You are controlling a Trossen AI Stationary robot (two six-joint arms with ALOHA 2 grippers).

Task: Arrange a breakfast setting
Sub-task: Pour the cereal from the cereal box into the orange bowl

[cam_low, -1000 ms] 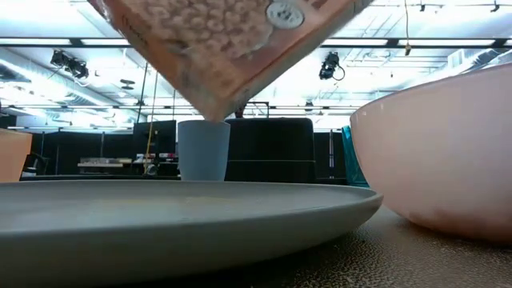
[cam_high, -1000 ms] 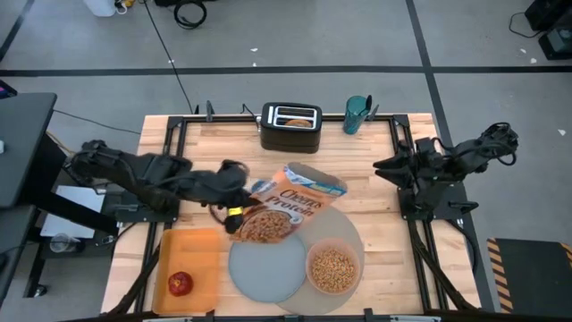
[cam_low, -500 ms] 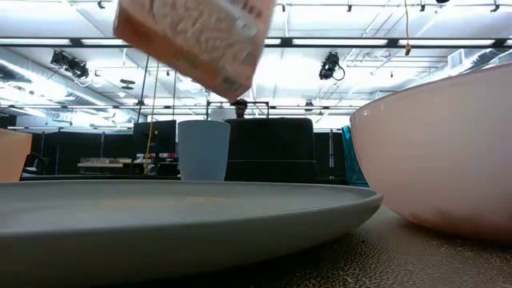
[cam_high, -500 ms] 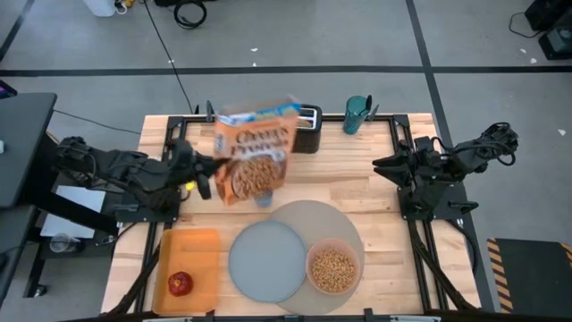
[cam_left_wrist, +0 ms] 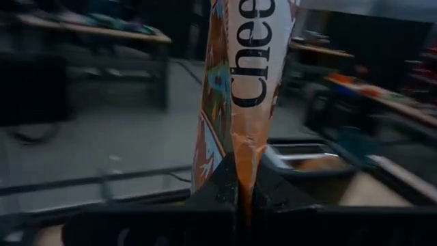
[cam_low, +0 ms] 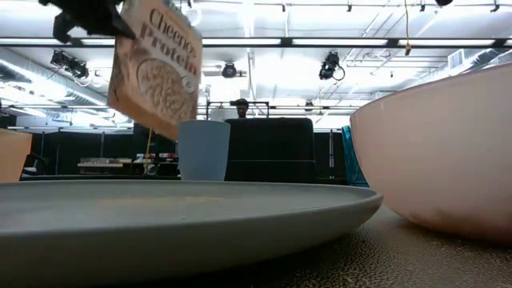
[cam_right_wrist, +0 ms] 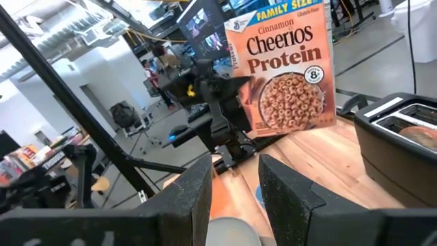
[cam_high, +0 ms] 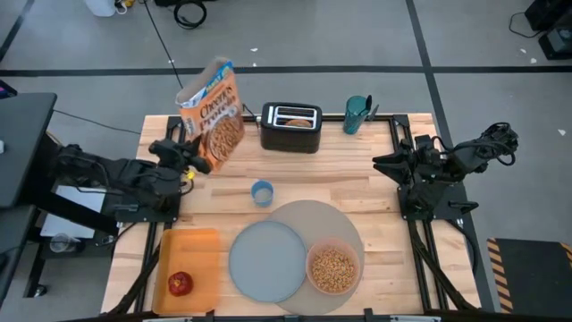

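My left gripper is shut on the orange cereal box, which it holds upright above the table's far left, its top flaps open. The box also shows in the low view and the right wrist view. The pink bowl, full of cereal, and the grey-blue plate rest on the round grey mat. The red apple lies on an orange tray. The teal cup stands at the far edge. My right gripper is open and empty at the table's right. The spoon stands in the teal cup. My left gripper pinches the cereal box near its bottom, by a narrow side edge, one finger on each broad face. The fingers come about level from the table's left. The box stands upright, leaning slightly, lifted clear of the table.
A black toaster with a bagel half in its slot stands at the far middle, close to the box. A small light-blue cup stands on the bare wood between the toaster and the mat.
My left gripper has drawn back from over the mat toward the table's left and far edge, still shut on the cereal box. The box has turned from a steep tilt with its open top low over the bowl side to upright.
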